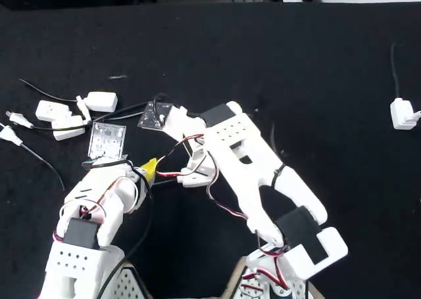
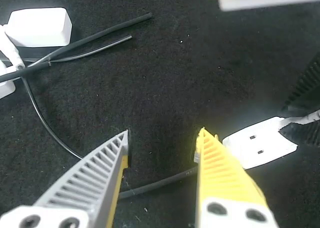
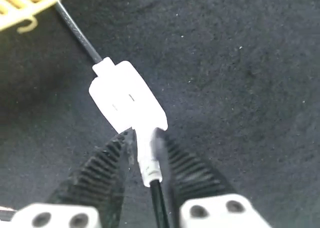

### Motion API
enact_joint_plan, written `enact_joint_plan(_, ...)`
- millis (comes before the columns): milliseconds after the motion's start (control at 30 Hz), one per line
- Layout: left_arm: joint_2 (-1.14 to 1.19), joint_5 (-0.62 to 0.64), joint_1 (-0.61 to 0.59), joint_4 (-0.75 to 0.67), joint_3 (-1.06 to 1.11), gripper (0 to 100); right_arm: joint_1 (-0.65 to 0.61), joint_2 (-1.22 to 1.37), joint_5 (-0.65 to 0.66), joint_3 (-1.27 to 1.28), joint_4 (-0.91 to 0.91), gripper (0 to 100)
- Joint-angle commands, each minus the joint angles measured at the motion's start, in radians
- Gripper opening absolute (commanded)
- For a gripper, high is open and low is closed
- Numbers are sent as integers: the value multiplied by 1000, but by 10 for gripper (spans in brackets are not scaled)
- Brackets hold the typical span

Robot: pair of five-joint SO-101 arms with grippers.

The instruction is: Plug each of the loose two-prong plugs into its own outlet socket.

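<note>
A white socket block with two slots lies on the black table; it shows as socket block and socket block. My right gripper is shut on the neck of a white plug whose body meets the end of that block. A black cable leaves the block's other end. My left gripper, with one grey and one yellow finger, hangs open beside the block with nothing between its fingers. A black cable runs under it. Two loose white plugs lie at the far left.
Several white adapter blocks with tangled black cables sit at the left, one seen as block. Another white adapter lies alone at the far right. The right arm crosses the table's middle.
</note>
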Motion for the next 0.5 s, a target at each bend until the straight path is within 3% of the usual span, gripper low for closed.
enact_joint_plan(0,-3,-11,2,3,-25,223,-40,-54,-9,-7,-8,201)
enact_joint_plan(167,-3,-11,-13,15,-30,223,-121,-56,57,-4,-8,240)
enact_joint_plan(467,-3,98,-271,-21,-62,223,-135,-47,66,-1,-8,243)
